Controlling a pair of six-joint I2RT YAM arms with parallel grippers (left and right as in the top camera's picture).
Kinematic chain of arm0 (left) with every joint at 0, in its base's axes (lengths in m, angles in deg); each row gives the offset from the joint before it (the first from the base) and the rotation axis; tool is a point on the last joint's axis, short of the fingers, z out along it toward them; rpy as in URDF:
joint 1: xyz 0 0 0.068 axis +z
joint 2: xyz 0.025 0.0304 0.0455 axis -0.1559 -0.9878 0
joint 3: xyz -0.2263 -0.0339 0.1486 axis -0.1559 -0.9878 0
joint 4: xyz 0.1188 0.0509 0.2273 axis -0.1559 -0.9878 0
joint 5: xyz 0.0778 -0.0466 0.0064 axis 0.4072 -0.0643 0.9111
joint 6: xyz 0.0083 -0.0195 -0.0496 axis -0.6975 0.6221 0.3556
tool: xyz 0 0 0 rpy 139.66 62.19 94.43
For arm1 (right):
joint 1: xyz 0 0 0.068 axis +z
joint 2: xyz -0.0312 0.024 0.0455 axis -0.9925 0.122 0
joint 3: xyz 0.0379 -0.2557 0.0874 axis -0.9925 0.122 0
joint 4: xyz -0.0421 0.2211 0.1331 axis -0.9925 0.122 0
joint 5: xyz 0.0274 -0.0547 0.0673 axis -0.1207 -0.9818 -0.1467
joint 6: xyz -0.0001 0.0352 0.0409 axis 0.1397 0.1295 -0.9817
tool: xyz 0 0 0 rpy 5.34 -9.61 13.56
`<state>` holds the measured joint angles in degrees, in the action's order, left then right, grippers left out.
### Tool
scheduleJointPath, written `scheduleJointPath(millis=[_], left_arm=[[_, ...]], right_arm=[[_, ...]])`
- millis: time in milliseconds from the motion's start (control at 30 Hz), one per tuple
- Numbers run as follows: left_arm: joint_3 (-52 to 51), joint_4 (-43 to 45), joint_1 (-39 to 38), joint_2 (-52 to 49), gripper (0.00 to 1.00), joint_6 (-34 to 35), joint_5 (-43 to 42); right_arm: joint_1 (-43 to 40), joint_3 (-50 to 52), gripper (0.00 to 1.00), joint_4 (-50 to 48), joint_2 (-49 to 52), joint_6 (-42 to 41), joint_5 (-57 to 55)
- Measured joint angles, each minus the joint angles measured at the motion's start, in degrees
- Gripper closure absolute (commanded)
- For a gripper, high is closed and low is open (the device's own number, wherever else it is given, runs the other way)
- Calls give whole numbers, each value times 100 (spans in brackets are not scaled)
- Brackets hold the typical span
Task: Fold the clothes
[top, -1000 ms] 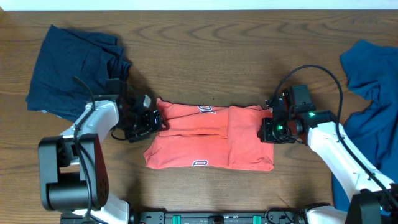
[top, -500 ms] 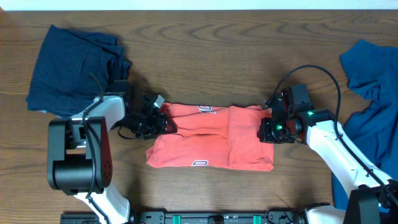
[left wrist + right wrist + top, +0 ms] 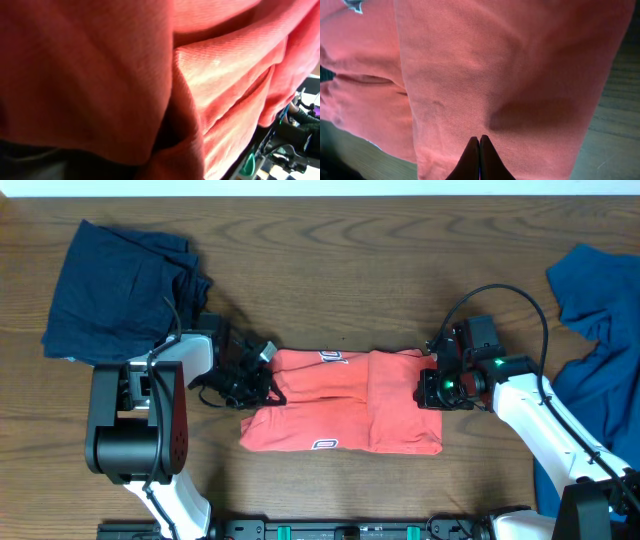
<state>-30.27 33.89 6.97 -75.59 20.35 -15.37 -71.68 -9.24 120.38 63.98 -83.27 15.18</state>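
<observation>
Working on a wide brown wooden tabletop [image 3: 340,270], with the red T-shirt [image 3: 340,415] lying in the middle of it, already doubled into a long band and with one flap laid over near the right side. Looking like the middle of the folding job, not the end. Reaching in from both ends, with the left gripper [image 3: 250,375] nosing into the bunched-up left edge and the right gripper [image 3: 432,388] sitting at the right edge. Keeping the right fingers [image 3: 485,160] pressed tight together, tips above the red cloth, holding nothing. Seeing mostly red folds in the left wrist view, with the left fingers closed. Probably needing next to lift one end and carry it across to the other, keeping the cloth flat and the edges lined up. Also carrying a dark navy garment [image 3: 120,290] crumpled at the far left and a blue garment [image 3: 600,330] heaped at the right edge, both apart from the red one. Showing nothing of the room but a thin pale strip [image 3: 320,186] past the far edge and a bit of it, with some equipment, in the left wrist view.
</observation>
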Motion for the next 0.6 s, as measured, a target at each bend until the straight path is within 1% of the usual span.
scheduleJointPath(millis=[33, 167, 300, 467, 600], left_arm=[[24, -111, -2, 0, 94, 15, 79], [295, -1043, -20, 33, 94, 87, 518], [916, -1794, -33, 433, 94, 111, 769], [1698, -2083, -170, 1231, 94, 334, 1132], [1912, -2094, -483, 1707, 94, 632, 1294]], right_arm=[[0, 0, 99, 0, 0, 0, 0], [0, 0, 99, 0, 0, 0, 0], [0, 0, 99, 0, 0, 0, 2], [-9, 0, 99, 2, 0, 0, 2], [-94, 0, 99, 0, 0, -2, -2]])
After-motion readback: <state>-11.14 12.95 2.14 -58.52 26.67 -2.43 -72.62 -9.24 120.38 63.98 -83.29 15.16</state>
